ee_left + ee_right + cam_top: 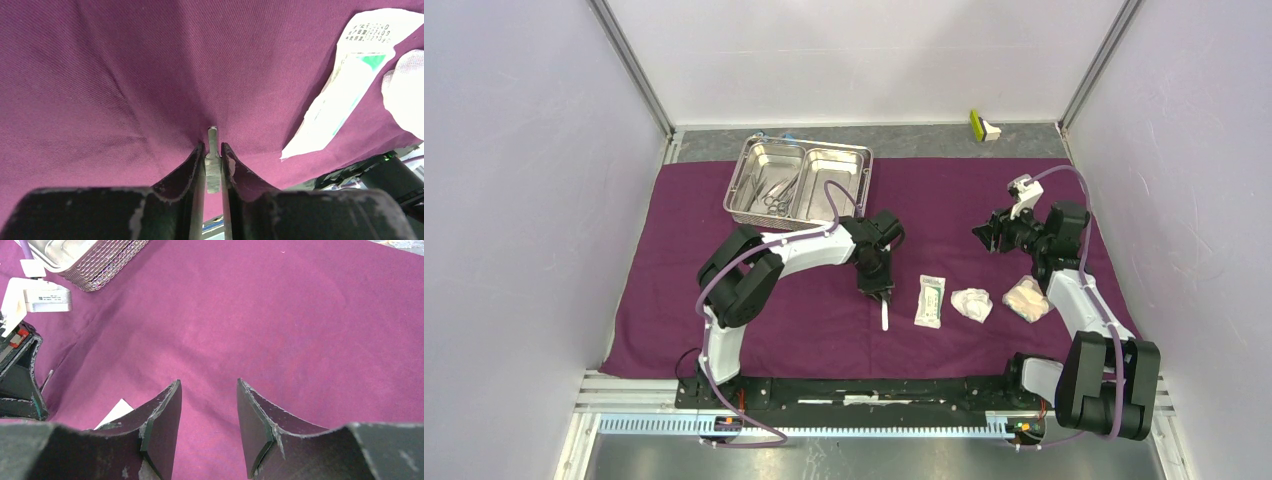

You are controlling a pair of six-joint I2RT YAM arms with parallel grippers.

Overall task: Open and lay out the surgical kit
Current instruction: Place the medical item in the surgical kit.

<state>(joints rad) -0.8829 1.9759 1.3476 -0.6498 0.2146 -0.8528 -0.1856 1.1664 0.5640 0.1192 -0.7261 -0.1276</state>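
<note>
The purple cloth wrap point(674, 300) lies spread flat over the table. At its back left stands the steel tray point(865, 172), with slim metal instruments point(771, 190) in its left compartment. My left gripper point(879, 293) point(213, 150) points down at the cloth, shut on thin metal tweezers point(213, 167) whose tip touches the fabric. Just to their right lie a white sealed packet point(931, 300) point(345, 90), a white gauze wad and a beige packet in clear wrap. My right gripper point(987, 236) point(209, 390) hovers open over bare cloth with nothing between its fingers.
A small green-and-white object point(984, 126) sits on the grey strip behind the cloth. White walls close in the sides and back. In the right wrist view the tray's mesh wall point(107, 265) and the left arm's wrist point(20, 365) show at the left.
</note>
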